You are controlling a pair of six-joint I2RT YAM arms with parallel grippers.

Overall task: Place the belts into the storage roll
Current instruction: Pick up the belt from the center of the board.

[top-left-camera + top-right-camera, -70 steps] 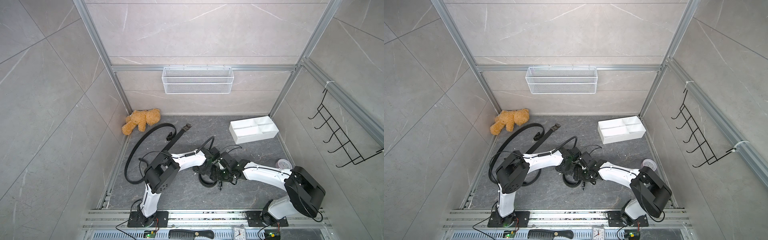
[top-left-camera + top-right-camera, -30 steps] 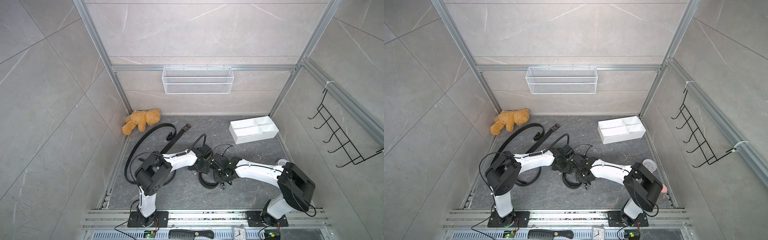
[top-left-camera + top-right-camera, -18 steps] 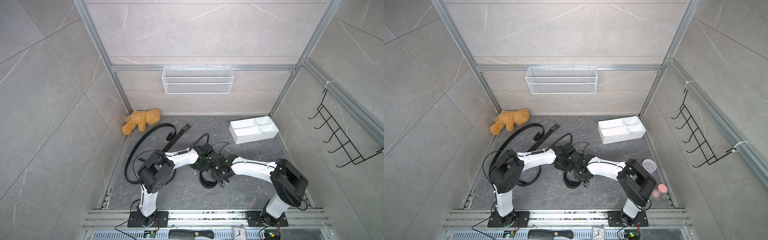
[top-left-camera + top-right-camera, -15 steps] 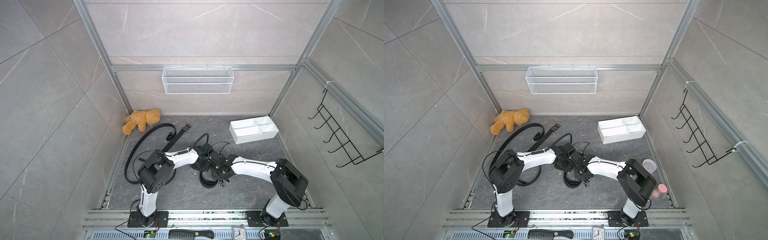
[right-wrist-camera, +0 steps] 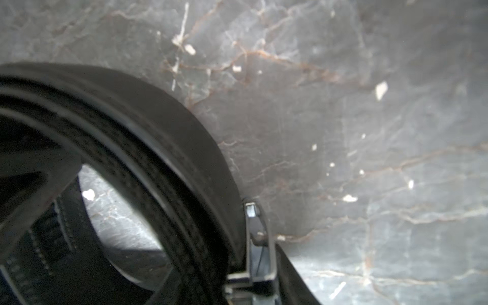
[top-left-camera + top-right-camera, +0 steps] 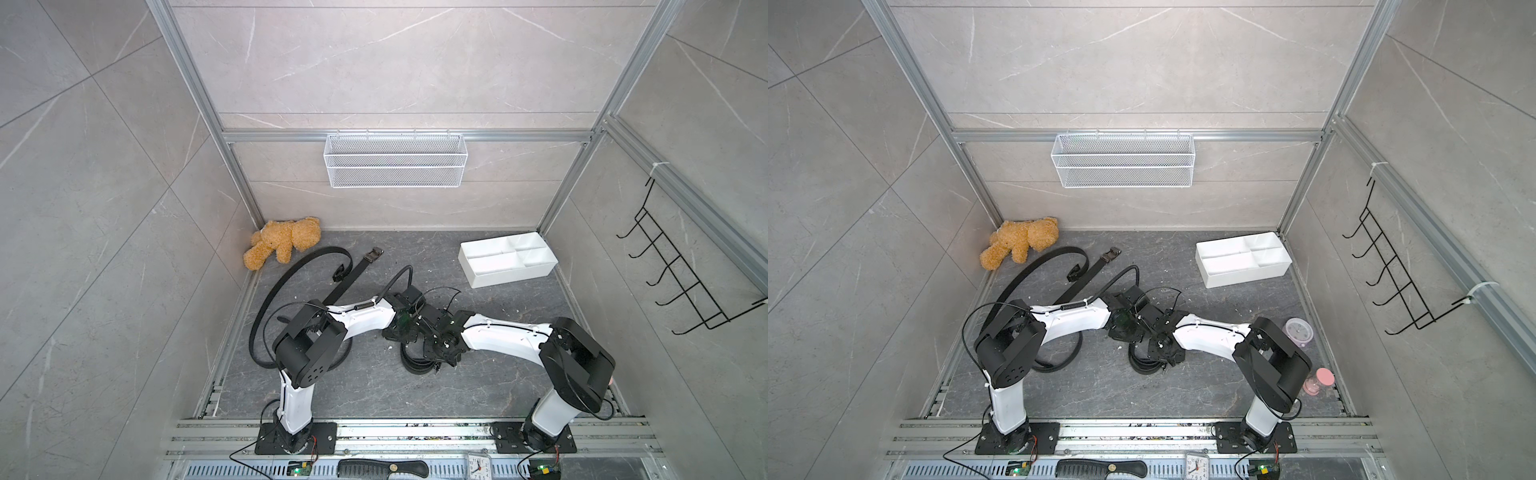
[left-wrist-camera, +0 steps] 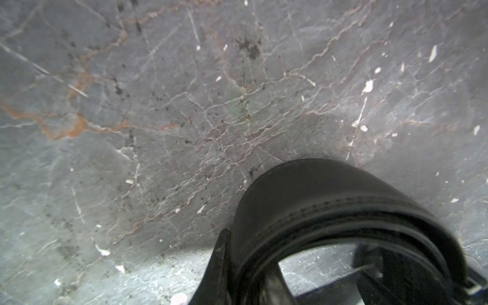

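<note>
coiled belt (image 6: 415, 368) stands on edge, left jaws clamped on its wall, right jaws apart astride it. bare desk (image 6: 498, 303) separates it from the corner storage roll (image 6: 511, 276).

In the middle of the floor, a coiled belt (image 6: 415, 368). To the left and behind it, two loose belts (image 6: 371, 256), just before a teddy bear (image 6: 282, 243) in the back left corner. At back right, a tray (image 6: 507, 279), near the right wall. On the back wall, a basket (image 6: 395, 160); on the right wall, a hook rack (image 6: 685, 286).
</note>
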